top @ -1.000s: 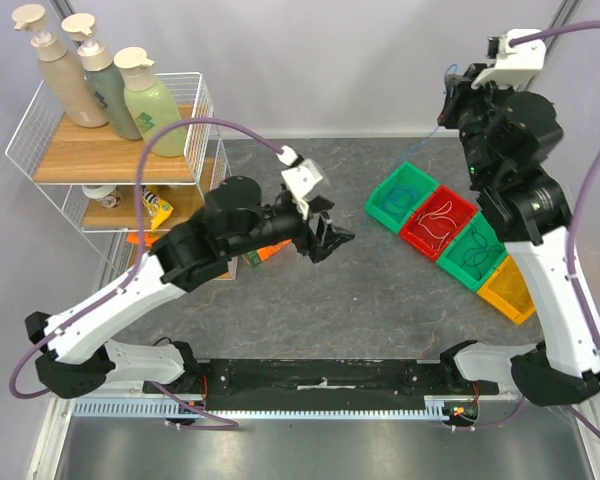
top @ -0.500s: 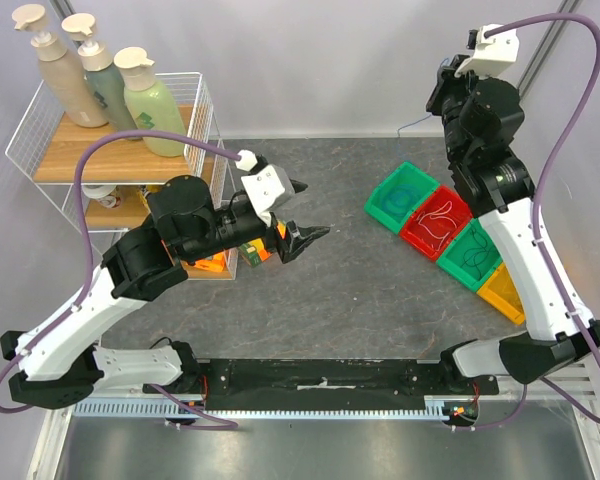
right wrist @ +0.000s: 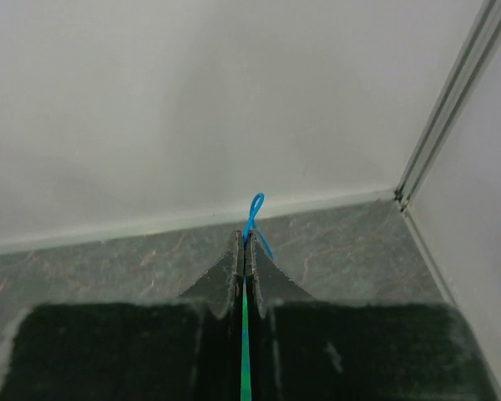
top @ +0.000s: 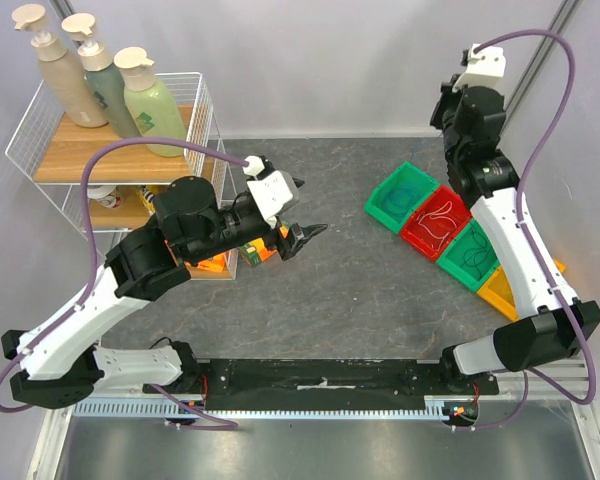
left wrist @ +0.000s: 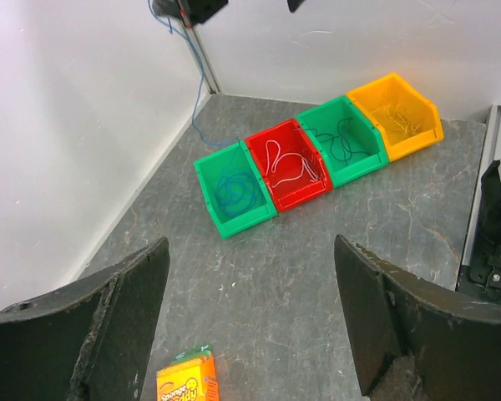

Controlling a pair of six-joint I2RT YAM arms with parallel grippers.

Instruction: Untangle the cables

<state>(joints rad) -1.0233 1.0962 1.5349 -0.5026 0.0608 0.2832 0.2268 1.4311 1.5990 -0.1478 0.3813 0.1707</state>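
Top external and wrist views: one blue strand held aloft, other wires in bins

1. End effectors. The right gripper (right wrist: 244, 244) has black, rough-faced fingers pressed together on a blue cable (right wrist: 253, 217). The cable is hair-thin and glossy, and pokes past the tips as a small teardrop loop. A green-tinted line runs down the seam between the fingers; whether it is the same strand cannot be told. This gripper is high over the far right corner of the table (top: 380, 300), a matt, grey, marbled surface. The left gripper (top: 311, 207) has its jaws spread wide with nothing between them, over the left half, near the white wire shelf (top: 205, 110).

2. Cable run. In the left wrist view the strand hangs in a loose, wavy line toward the far edge. Whether its lower end touches the surface cannot be made out.

3. Bins. Four open plastic bins stand touching in a diagonal row by the right edge:
- first green bin (left wrist: 249, 220): a blue coil (left wrist: 232, 188)
- red bin (left wrist: 305, 194): a curly white wire (left wrist: 285, 163)
- second green bin (left wrist: 359, 165): a looped dark wire (left wrist: 338, 138)
- orange bin (left wrist: 413, 140): pale strands (left wrist: 397, 113), too fine to count

4. Cut off. An orange packet (left wrist: 186, 382) is clipped by that view's lower border.
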